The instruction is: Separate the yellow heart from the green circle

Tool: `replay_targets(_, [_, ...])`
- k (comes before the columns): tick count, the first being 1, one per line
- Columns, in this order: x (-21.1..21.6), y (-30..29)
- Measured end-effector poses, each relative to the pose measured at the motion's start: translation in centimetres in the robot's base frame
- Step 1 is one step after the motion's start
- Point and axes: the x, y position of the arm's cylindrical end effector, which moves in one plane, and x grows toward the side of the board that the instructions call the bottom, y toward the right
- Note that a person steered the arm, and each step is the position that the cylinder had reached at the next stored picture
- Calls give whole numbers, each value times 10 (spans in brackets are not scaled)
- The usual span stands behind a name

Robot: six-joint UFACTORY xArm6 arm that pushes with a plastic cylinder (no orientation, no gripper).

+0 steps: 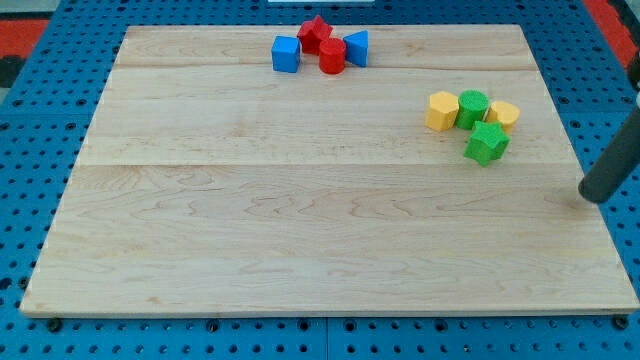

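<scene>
The green circle [472,107] stands at the board's right, near the view's top. The yellow heart [504,115] touches its right side. A second yellow block [441,110], roughly hexagonal, touches the circle's left side. A green star [487,143] sits just below the circle and the heart, against them. My tip [598,196] rests at the board's right edge, to the right of and below this cluster, well apart from every block.
A second cluster sits at the view's top centre: a blue cube [286,54], a red star [315,33], a red cylinder [332,55] and a blue triangle [357,47]. The wooden board [300,220] lies on a blue pegboard.
</scene>
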Motion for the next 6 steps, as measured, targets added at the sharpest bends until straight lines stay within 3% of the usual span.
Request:
replay_targets(2, [11, -9])
replay_targets(3, [14, -43])
replay_targets(5, [-95, -55])
replay_targets(6, [-115, -86])
